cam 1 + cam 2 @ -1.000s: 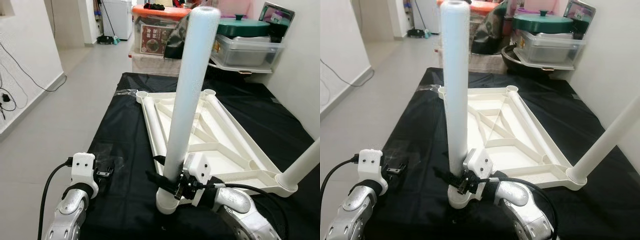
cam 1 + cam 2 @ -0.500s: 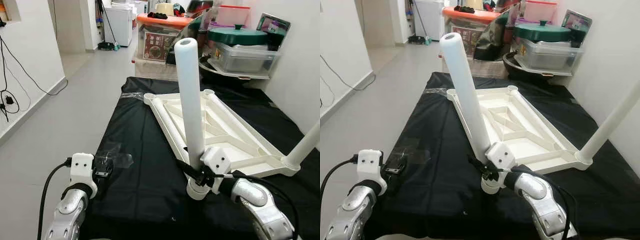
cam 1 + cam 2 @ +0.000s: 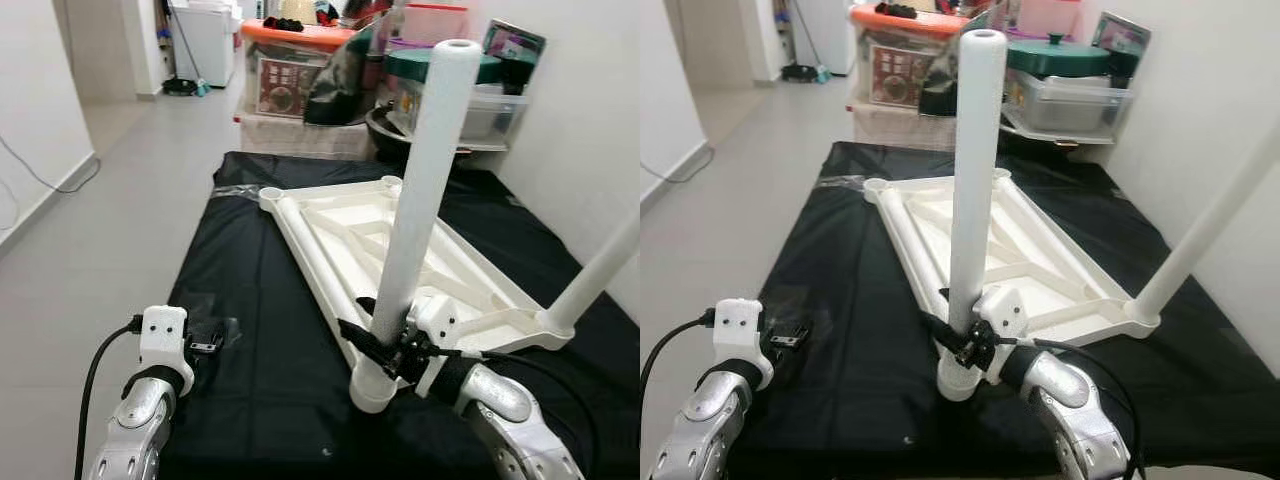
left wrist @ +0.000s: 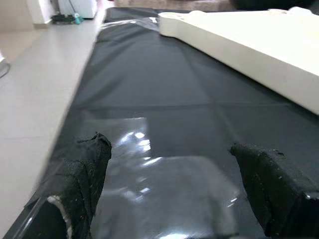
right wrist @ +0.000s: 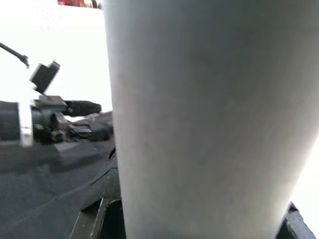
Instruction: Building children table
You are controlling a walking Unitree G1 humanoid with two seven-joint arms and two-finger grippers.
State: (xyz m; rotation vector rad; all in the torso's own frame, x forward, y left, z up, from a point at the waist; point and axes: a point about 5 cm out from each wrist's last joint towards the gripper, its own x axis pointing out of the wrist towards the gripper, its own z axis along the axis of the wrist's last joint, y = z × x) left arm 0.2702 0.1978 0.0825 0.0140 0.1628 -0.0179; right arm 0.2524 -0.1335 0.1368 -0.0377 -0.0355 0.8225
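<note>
Centrally, the right gripper point(image 3: 385, 352), jaws clamped on the white leg point(image 3: 418, 200), is hiding the upturned table's point(image 3: 345, 235) near corner, while the left gripper point(image 4: 169, 194), jaws apart, is resting on the black cloth point(image 3: 250, 300) beneath cluttered storage boxes point(image 3: 300, 60).

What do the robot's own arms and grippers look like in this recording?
Both arms are silver metal with rounded, jointed segments. Each wrist carries a white blocky housing with small screw holes. A black cable loops from the left arm up to its housing; another runs along the right arm. The left gripper has black, rough-textured fingers, and the right gripper is black too.
</note>
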